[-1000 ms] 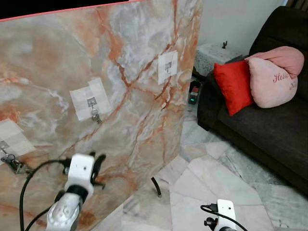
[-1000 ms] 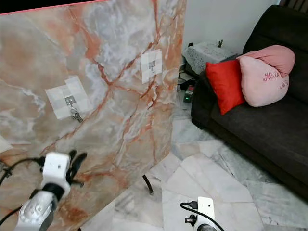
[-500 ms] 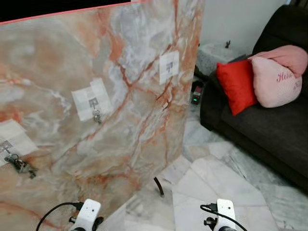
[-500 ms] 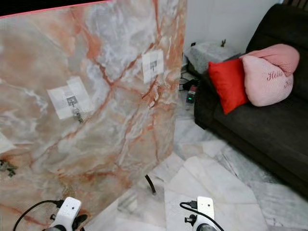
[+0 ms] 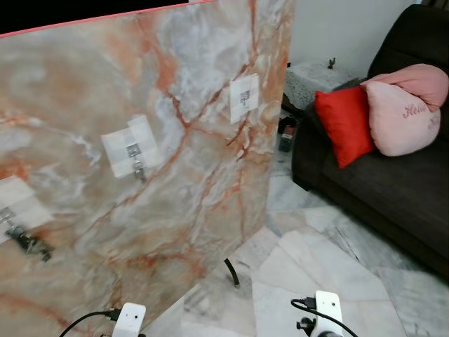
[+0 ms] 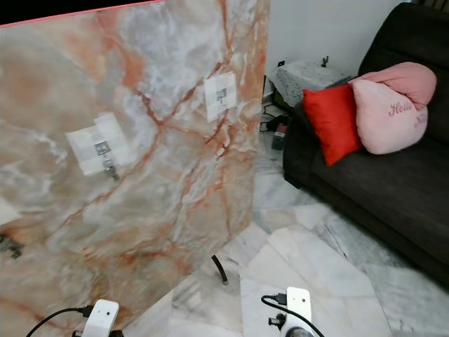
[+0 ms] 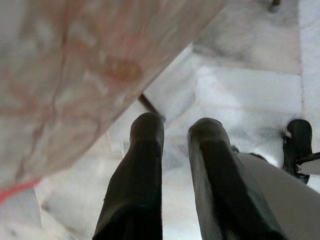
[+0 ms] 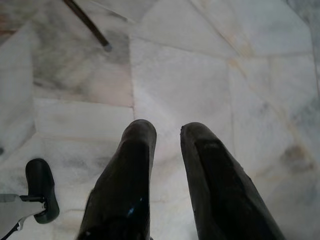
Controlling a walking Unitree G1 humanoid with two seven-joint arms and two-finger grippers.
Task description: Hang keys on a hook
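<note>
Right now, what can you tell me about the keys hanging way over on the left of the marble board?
The keys are a small dark metal bunch, a bit blurry. They dangle from a little hook on a pale square patch stuck to the orange-veined marble board, resting against its face. They hang lowest of the three patches, near the board's left edge. No gripper touches them.

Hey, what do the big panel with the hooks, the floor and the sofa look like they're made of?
Panel: marble-look slab, orange and grey veining, smooth sheen; possibly a printed board, since the top edge shows a thin red line. Floor: polished pale stone or marble tiles, with visible joints and grey veins. Sofa: dark brown fabric, matte and soft-looking; whether it is suede or microfibre is unclear.
</note>
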